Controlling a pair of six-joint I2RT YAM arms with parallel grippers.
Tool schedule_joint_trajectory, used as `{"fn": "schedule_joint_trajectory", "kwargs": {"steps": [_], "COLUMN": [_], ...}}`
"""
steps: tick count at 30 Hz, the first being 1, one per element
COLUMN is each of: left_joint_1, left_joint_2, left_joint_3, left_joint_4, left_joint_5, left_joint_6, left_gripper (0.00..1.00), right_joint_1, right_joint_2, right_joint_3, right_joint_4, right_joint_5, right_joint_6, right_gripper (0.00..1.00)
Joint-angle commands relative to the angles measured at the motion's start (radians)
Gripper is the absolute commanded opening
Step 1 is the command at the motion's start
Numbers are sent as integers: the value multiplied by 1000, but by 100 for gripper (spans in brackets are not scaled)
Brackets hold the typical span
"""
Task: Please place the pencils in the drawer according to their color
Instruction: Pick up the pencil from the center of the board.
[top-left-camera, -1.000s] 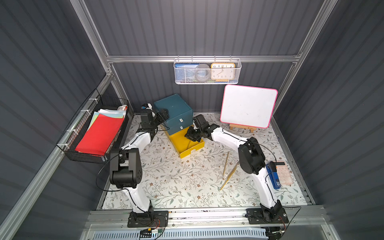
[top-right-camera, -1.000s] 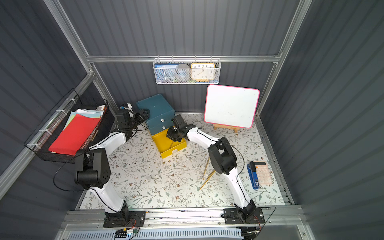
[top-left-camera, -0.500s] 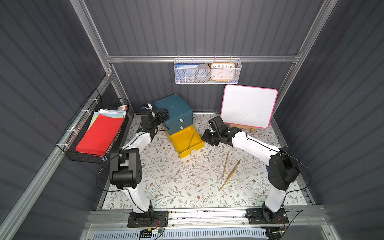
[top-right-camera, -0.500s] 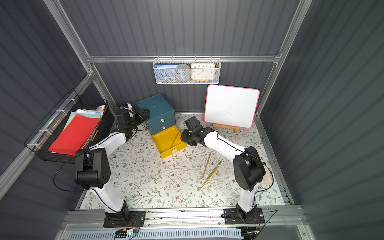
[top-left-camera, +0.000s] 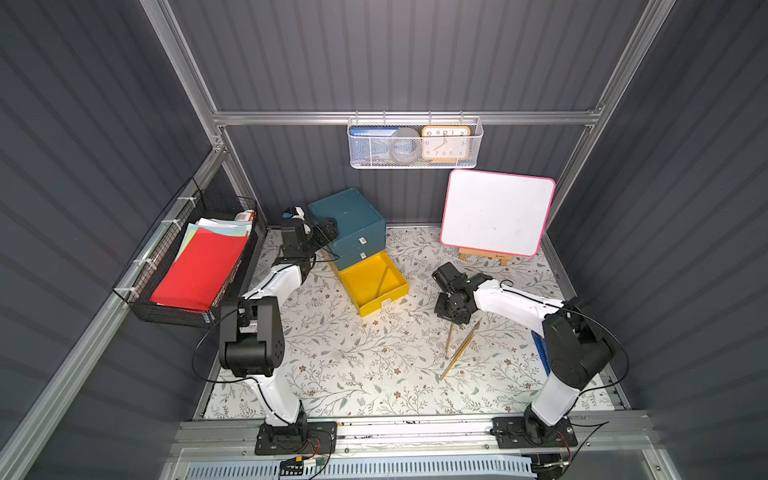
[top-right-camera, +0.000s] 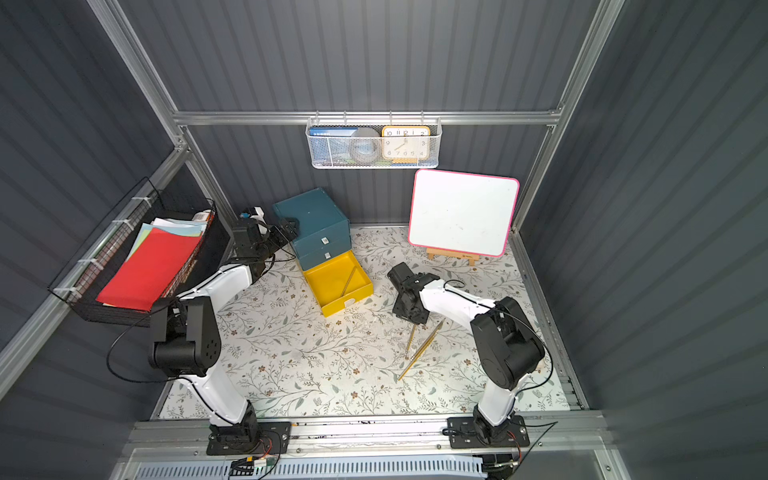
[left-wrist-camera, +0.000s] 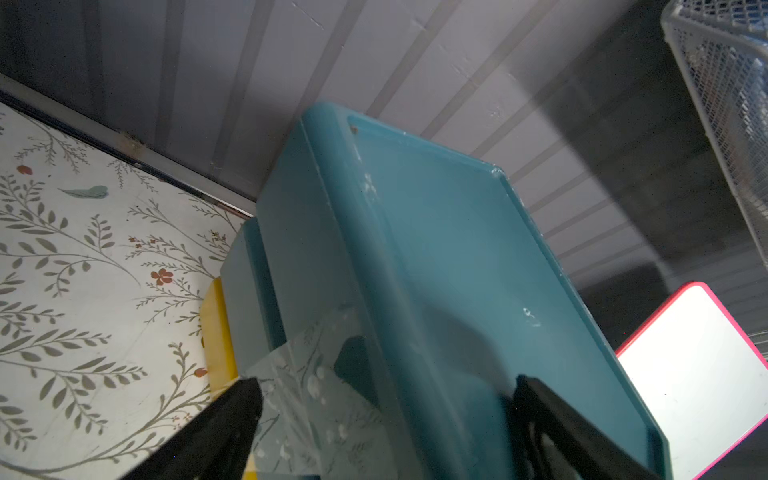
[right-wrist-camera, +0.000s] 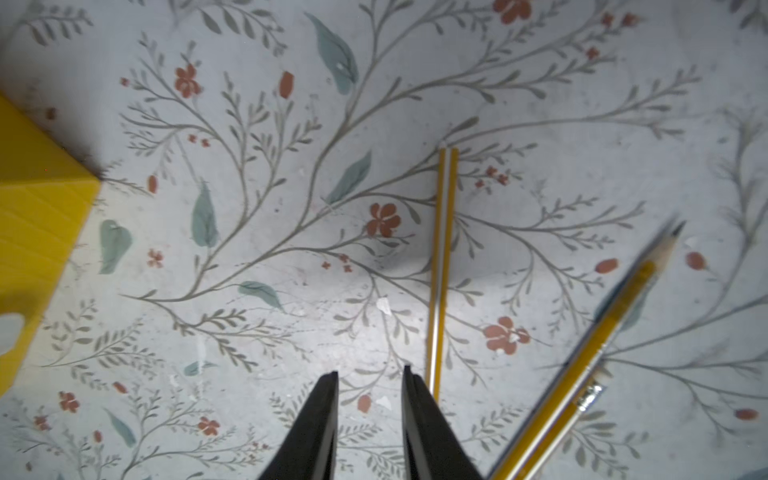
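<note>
Right gripper (right-wrist-camera: 370, 376) had swung off the yellow drawer (top-left-camera: 374, 306), hovering slightly open and empty over loose pencils (top-left-camera: 457, 353) on open mat (top-left-camera: 353, 365) right of it. One pencil (top-left-camera: 381, 282) lay inside. Left gripper (left-wrist-camera: 386, 384) straddled the cabinet (top-left-camera: 349, 212) behind it, grip unclear.

Whiteboard (top-left-camera: 496, 212) on easel (top-left-camera: 484, 256), clock (top-left-camera: 445, 143) in wire basket (top-left-camera: 374, 160)

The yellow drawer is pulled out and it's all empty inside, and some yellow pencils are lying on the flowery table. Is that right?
Almost. The yellow drawer is pulled out, but it isn't empty: one pencil lies inside it, as both top views show. The rest is right: yellow pencils are lying on the flowery table.
</note>
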Motion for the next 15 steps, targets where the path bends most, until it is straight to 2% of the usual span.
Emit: {"fn": "schedule_joint_trajectory", "kwargs": {"steps": [1, 15], "left_joint_1": [-19, -20], "left_joint_2": [17, 16], "left_joint_3": [-19, -23], "left_joint_4": [-73, -70], "left_joint_5": [25, 24], "left_joint_6": [38, 36], "left_gripper": [100, 100], "right_joint_1": [-4, -6], "right_joint_2": [-7, 66], "right_joint_3": [-25, -43], "right_joint_4": [-27, -2], "right_joint_5": [42, 14], "right_joint_6": [7, 5], "right_gripper": [31, 30]}}
